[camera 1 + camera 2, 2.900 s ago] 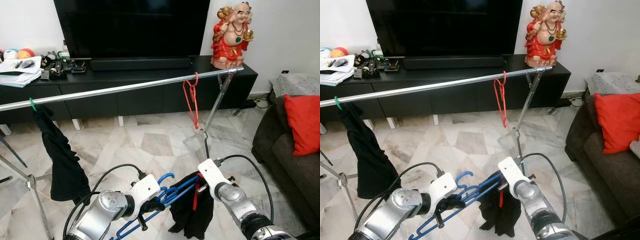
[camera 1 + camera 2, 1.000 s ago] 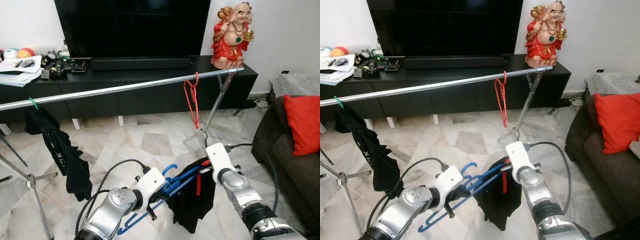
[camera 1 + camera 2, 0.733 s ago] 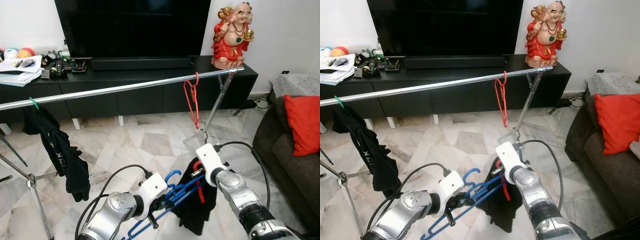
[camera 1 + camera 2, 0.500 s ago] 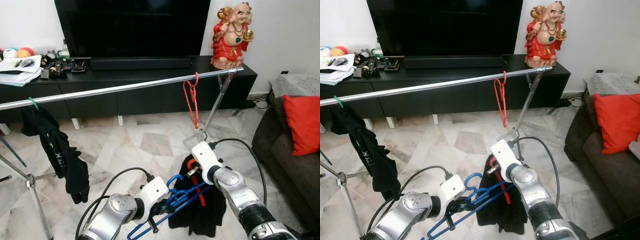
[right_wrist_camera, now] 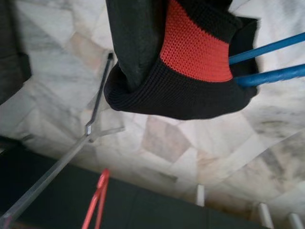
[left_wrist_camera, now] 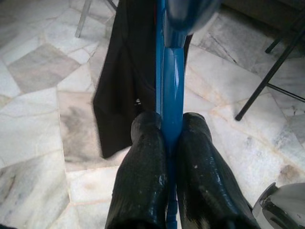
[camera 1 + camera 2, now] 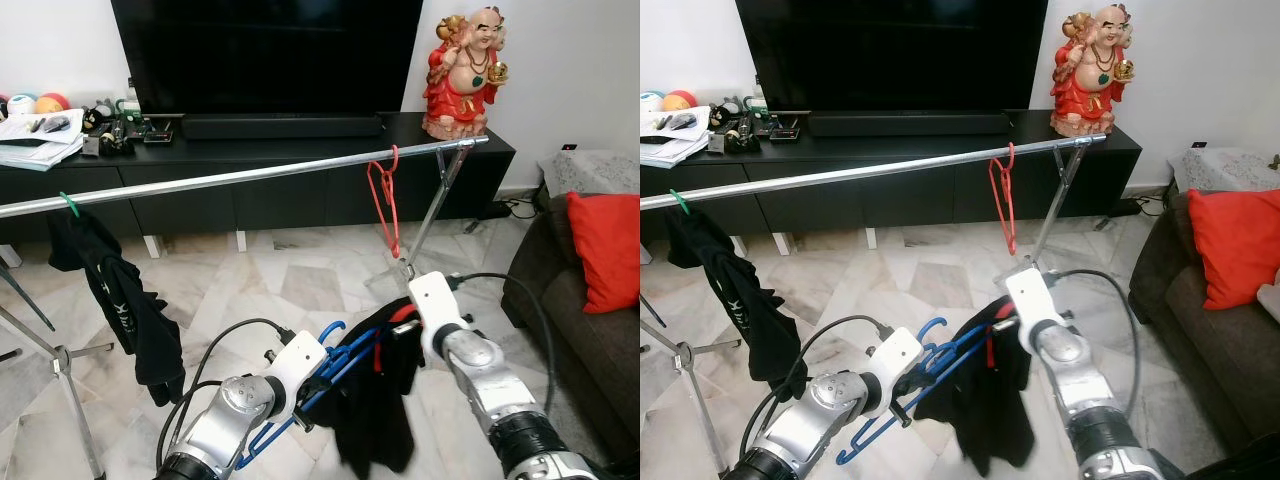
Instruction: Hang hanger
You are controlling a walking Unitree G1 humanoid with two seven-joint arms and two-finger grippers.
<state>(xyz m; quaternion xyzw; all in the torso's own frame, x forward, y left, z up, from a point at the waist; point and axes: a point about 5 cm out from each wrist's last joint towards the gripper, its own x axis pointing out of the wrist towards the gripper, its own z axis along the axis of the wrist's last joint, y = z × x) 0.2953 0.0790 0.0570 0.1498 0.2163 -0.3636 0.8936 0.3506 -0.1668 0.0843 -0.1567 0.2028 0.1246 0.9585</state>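
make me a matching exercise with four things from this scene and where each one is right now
Things:
1. blue hanger
2. red hanger
3. statue
4. red cushion

Places:
A. on the sofa
B. hooked on the rail, bare
C. on the black cabinet
D. pinched in the left hand, black garment on it

Pairs: 1-D, 2-B, 3-C, 4-A

White wall [image 7: 60,40], marble floor [image 7: 250,290], black TV console [image 7: 300,165], dark sofa [image 7: 590,330] with red cushion [image 7: 605,245].
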